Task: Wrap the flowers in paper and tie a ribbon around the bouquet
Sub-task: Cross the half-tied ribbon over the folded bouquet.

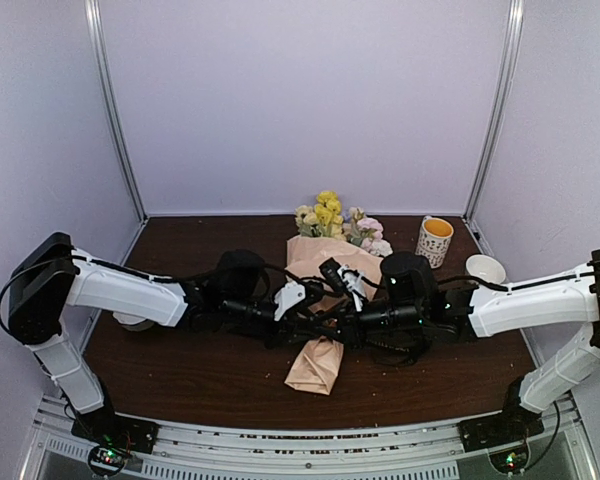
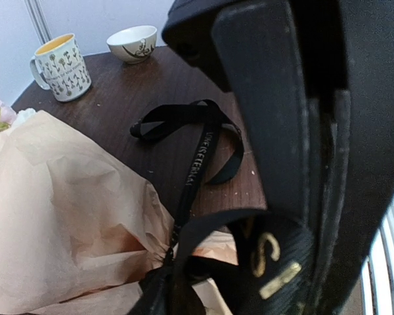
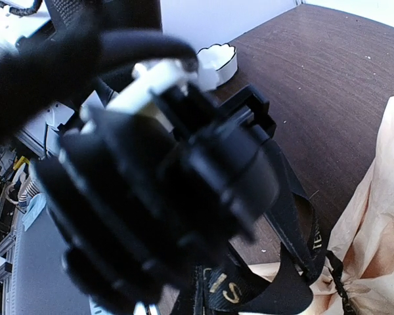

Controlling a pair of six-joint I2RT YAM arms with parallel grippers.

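Observation:
The bouquet (image 1: 320, 300) lies lengthwise on the table. Its flowers (image 1: 330, 218) are at the far end and the tan paper (image 1: 316, 366) narrows toward the near edge. Both grippers meet over its middle, the left gripper (image 1: 315, 295) beside the right gripper (image 1: 348, 300). The black ribbon (image 2: 198, 154) is cinched round the paper's (image 2: 59, 216) neck, and a tail loops over the wood. A lettered stretch of ribbon (image 3: 223, 289) runs down under the right wrist. A black part of the right arm (image 2: 295, 131) fills the left wrist view and hides the left jaws.
A patterned mug (image 1: 435, 240) and a white bowl (image 1: 485, 268) stand at the far right. A scalloped white dish (image 1: 130, 321) sits under the left arm. The left arm's blurred wrist (image 3: 157, 177) blocks most of the right wrist view. White walls enclose the table.

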